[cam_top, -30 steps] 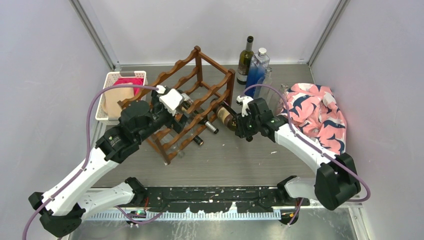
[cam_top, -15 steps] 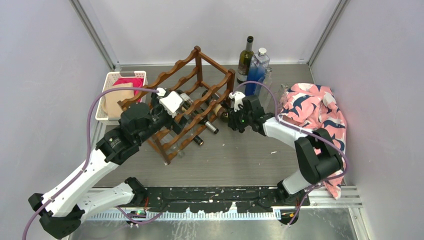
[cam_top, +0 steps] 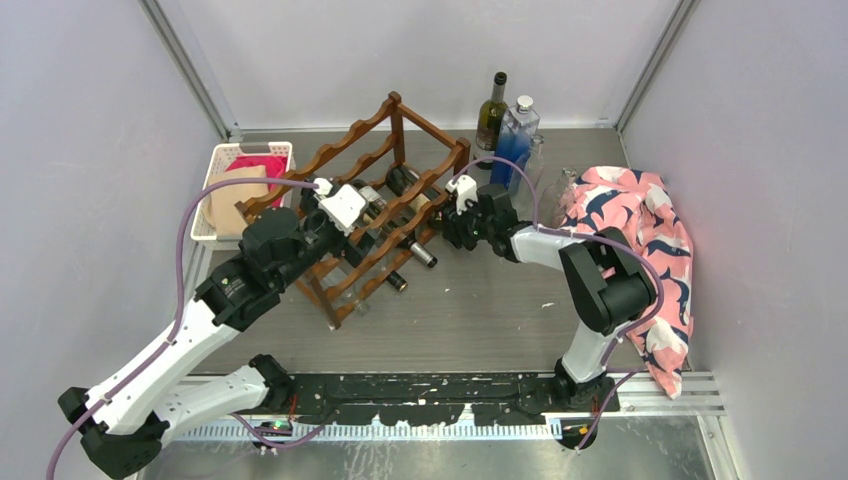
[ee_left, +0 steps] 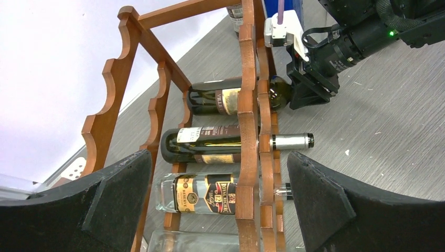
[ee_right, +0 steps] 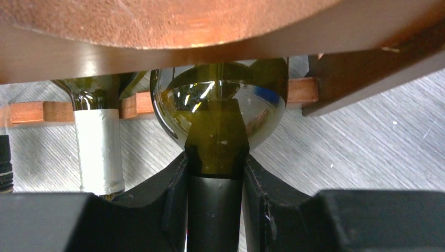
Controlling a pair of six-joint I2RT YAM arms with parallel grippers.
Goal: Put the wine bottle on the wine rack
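Grey table (cam_top: 480, 320), frame centre: R tool (ee_right: 216, 157) clamps neck of bottle (ee_left: 210, 100), lying in bottom row of rack (cam_top: 350, 137); L tool (ee_left: 218, 157) gapes open by rack. Risk: skewed push cd jam shoulder on rail or shift rack.

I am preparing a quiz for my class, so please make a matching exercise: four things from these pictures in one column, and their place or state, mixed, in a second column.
1. right pincer
2. left pincer
3. basket
4. cloth

A. open, at the rack
B. far left of the table
C. shut on the bottle neck
D. right side of the table

Pairs: 1-C, 2-A, 3-B, 4-D
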